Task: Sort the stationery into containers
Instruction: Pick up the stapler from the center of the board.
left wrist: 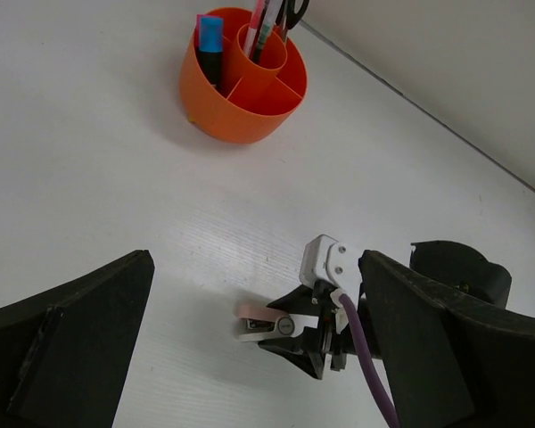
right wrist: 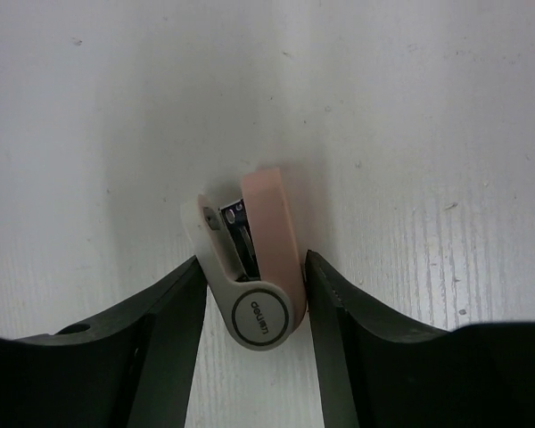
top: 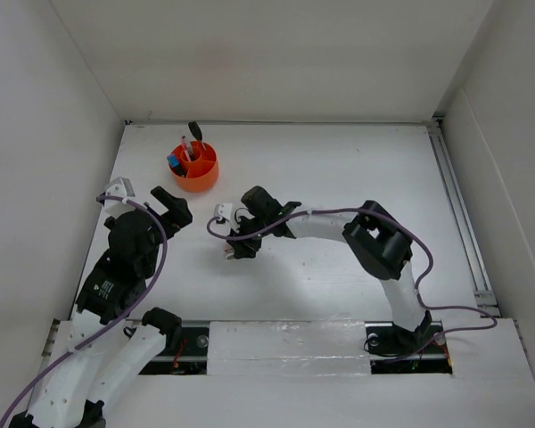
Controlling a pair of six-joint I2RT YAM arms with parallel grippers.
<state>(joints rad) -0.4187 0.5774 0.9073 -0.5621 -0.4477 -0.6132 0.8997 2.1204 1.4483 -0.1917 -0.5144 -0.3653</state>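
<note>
A small beige-and-white stapler (right wrist: 254, 267) lies between the fingers of my right gripper (right wrist: 254, 290); both fingers touch its sides. It also shows in the top view (top: 229, 251) and the left wrist view (left wrist: 260, 323), at or just above the table. The orange tub (top: 194, 169) stands at the back left, holding a blue-capped highlighter (left wrist: 210, 45), a pink-capped one (left wrist: 257, 22) and black-handled scissors (top: 194, 132). My left gripper (top: 171, 203) is open and empty, to the left of the tub and the stapler, with its jaws wide apart.
White walls enclose the table on the left, back and right. A metal rail (top: 455, 205) runs along the right side. The right arm's purple cable (top: 250, 234) loops near the stapler.
</note>
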